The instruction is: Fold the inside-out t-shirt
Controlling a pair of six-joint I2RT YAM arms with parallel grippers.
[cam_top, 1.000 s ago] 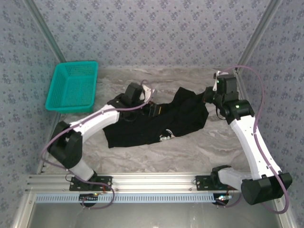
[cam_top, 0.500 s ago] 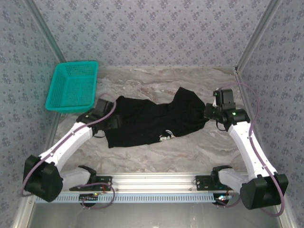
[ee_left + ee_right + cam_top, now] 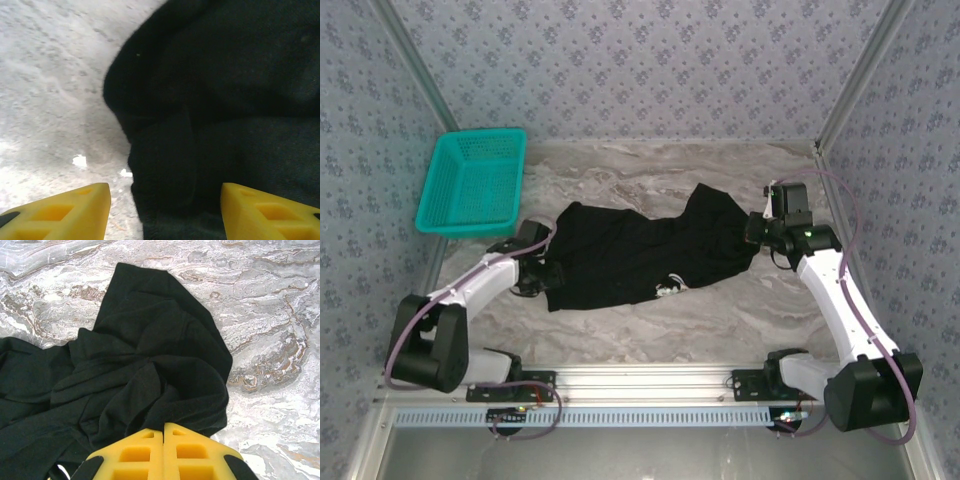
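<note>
One teal basket (image 3: 472, 185), t-shirt (image 3: 640, 255) outside

I counted one black t-shirt (image 3: 640, 255), one teal plastic basket (image 3: 475, 185) and one marbled table (image 3: 720, 310). There were two robot arms, left arm (image 3: 470, 288) and right arm (image 3: 840, 295), and two end effectors, left end effector (image 3: 162, 192) and right end effector (image 3: 163, 429).

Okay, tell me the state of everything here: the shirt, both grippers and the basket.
t-shirt: rumpled on the table, not yet folded.
left gripper: open, straddling the shirt's left edge.
right gripper: shut on the shirt's right end.
teal basket: upright, empty.
</note>
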